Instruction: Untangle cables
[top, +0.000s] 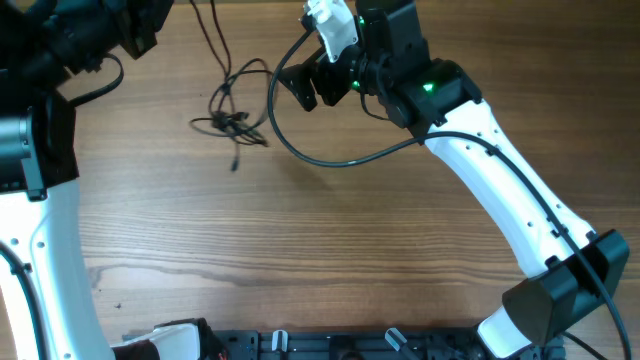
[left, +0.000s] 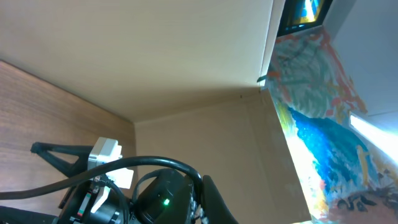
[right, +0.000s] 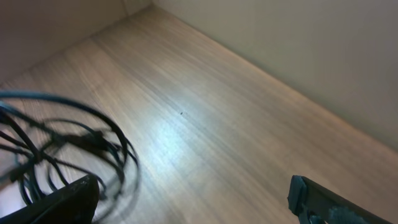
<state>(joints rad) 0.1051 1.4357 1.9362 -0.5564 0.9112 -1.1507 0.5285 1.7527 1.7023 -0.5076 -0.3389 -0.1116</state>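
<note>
The cables (top: 232, 118) hang as a small knot of thin black wires above the wooden table (top: 330, 250), left of centre at the back. Two strands (top: 212, 35) run from the knot off the top edge. My right gripper (top: 315, 85) hangs open just right of the knot, nothing between its fingers. In the right wrist view the cables (right: 62, 149) are blurred loops by the left finger (right: 62, 199), and the right gripper (right: 193, 202) spans bare wood. My left gripper (top: 145, 25) is at the top left corner, shut; I cannot tell whether it holds a strand.
A thicker black robot cable (top: 300, 150) loops from the right arm (top: 500, 170) over the table beside the knot. The left arm (top: 45, 230) stands along the left edge. Black base hardware (top: 300, 345) lines the front edge. The left wrist view faces a wall (left: 186, 56) and the right arm (left: 161, 199).
</note>
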